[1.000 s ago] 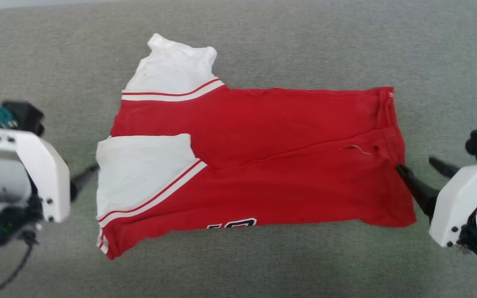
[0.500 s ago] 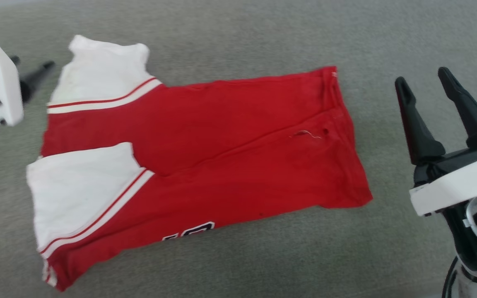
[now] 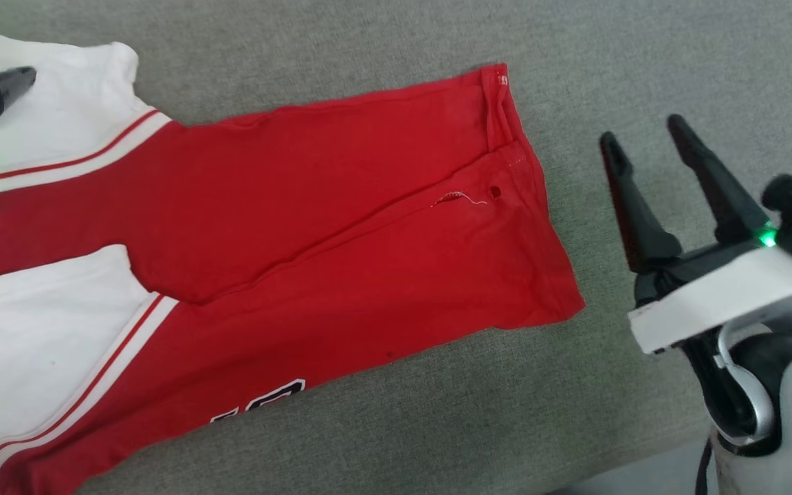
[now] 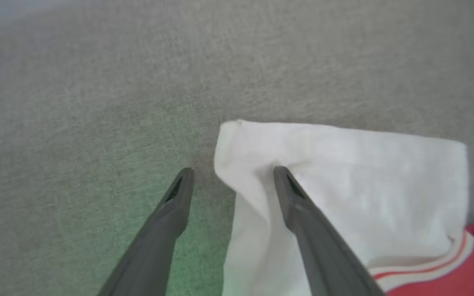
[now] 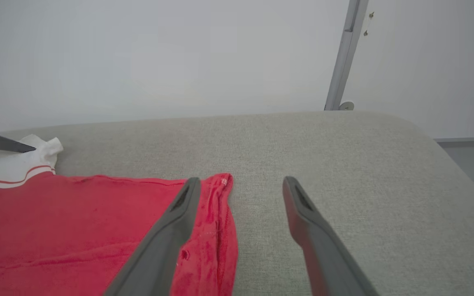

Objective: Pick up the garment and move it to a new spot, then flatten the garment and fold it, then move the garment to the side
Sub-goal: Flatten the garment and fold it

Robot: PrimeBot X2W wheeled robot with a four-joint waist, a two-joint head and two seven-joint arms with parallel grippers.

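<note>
1. The garment [image 3: 341,227] lies flat on the grey cushion [image 3: 403,426], roughly midway between its far and near edges. The long sides look folded in to me, since an overlap line runs down the middle and only a scrap of the black lettering [image 3: 265,402] peeks out along the near side
2. Its long axis runs side to side across the robot. The end with the white sleeves [image 3: 31,344] points to the robot's left and the hem [image 3: 506,137] to its right, angled a bit toward the far edge in the head view. The hem stops well short of the cushion's rounded right corner
3. The left gripper [image 4: 233,172] is spread wide and straddles the outer corner of the far sleeve, one finger over white cloth and the other over bare cushion. I can't tell if it's actually touching
4. The right gripper [image 3: 643,130] is also spread wide with nothing in it. It sits just beside the hem end, clear of the cloth in the head view
5. My guess on the why: one gripper at each short end looks like setup for tugging it flat or folding end to end. The left is basically lined up, while the right needs to come in over the hem
</note>
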